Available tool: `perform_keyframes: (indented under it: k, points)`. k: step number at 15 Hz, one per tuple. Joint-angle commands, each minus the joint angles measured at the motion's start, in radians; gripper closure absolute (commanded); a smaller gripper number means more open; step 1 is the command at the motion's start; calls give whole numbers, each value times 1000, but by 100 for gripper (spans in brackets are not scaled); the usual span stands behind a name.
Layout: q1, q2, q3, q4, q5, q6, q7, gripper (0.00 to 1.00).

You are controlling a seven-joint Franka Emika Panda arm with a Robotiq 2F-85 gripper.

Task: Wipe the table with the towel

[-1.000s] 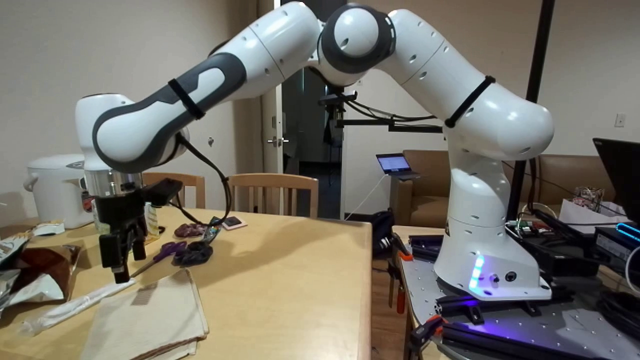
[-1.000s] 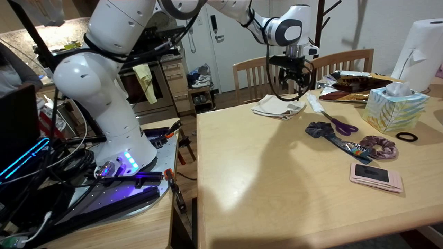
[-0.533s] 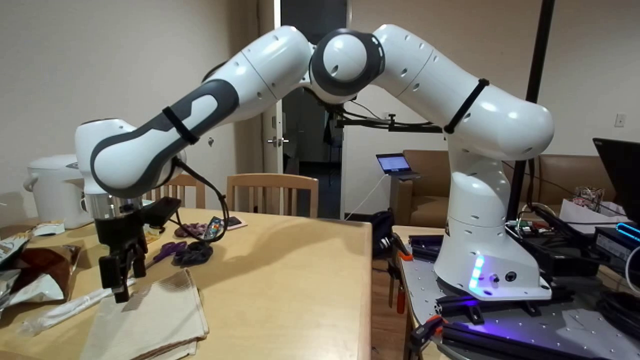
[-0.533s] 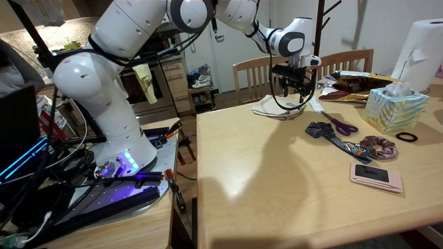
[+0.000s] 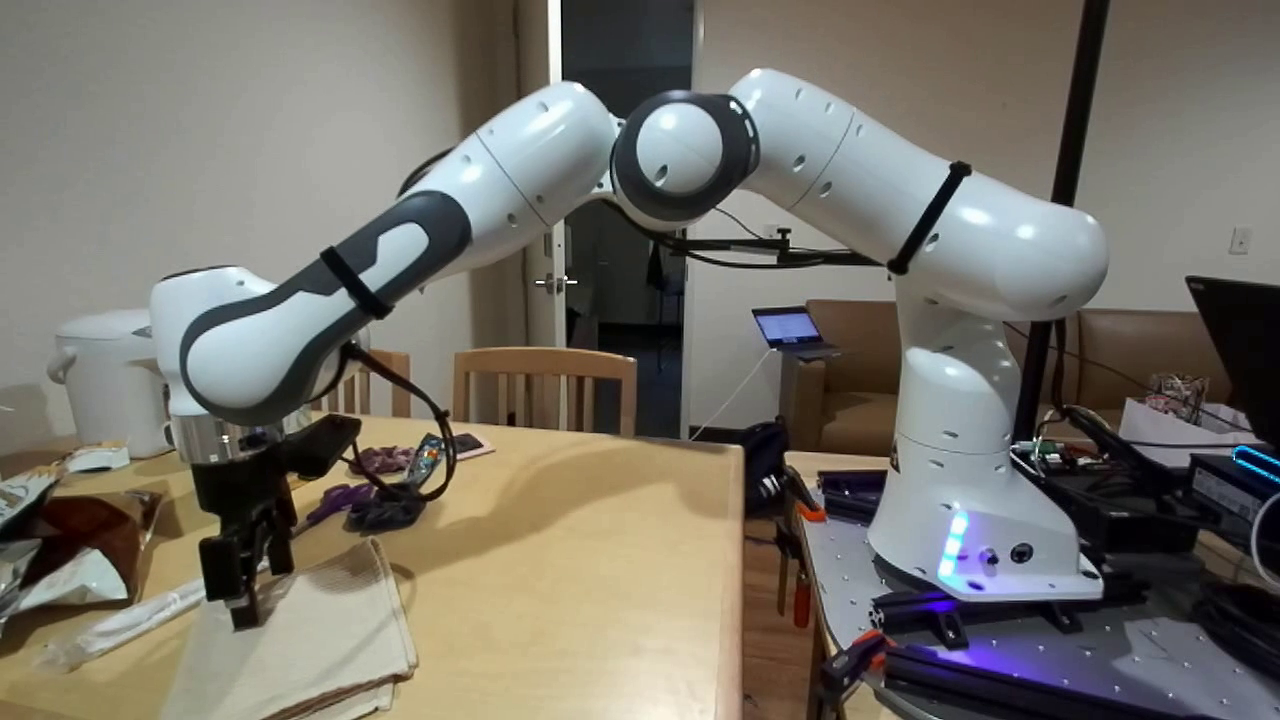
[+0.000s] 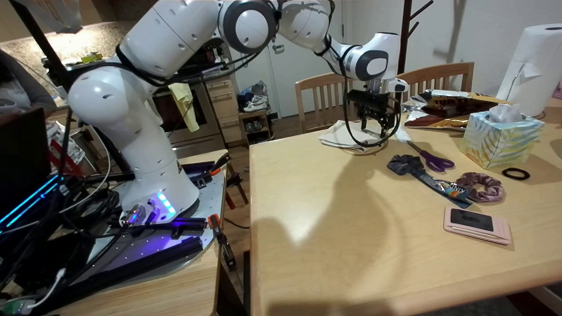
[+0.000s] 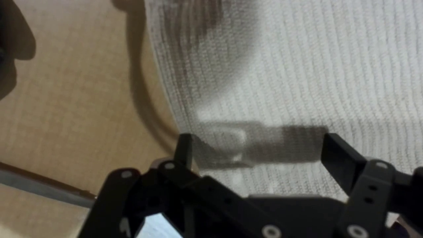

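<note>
The towel is a folded cream ribbed cloth, lying flat on the table in both exterior views (image 5: pixel 330 640) (image 6: pixel 339 137). In the wrist view the towel (image 7: pixel 304 82) fills the middle and right, with its edge running down beside the left finger. The wooden table (image 5: pixel 570 590) shows bare to the towel's side. My gripper (image 5: pixel 262 597) points straight down over the towel's far part, fingertips low above or at the cloth; I cannot tell if they touch. It also shows in an exterior view (image 6: pixel 373 131). In the wrist view the gripper (image 7: pixel 257 140) has its fingers wide apart with nothing clamped between.
Close to the towel lie purple scissors (image 6: pixel 434 162), a dark scrunchie (image 6: pixel 405 164) and a long plastic-wrapped item (image 5: pixel 130 625). Further off are a pink scrunchie (image 6: pixel 480 186), a pink card holder (image 6: pixel 500 230), a tissue box (image 6: pixel 502 136) and foil bags (image 6: pixel 459 109).
My gripper has come down from above the table to just over the towel, fingers still apart. The towel and the other objects have not moved.
</note>
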Motion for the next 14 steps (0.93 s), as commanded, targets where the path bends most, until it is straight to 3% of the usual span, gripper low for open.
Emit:
perform_keyframes:
  k: [1,7,11,14]
  points:
    - [28,57,-21,69,-12,-29,11,26]
    - [22,163,-33,184,-1,-152,0,65]
    - [13,184,-47,204,-5,-151,8,92]
    - [-6,147,-42,137,12,-116,10,100]
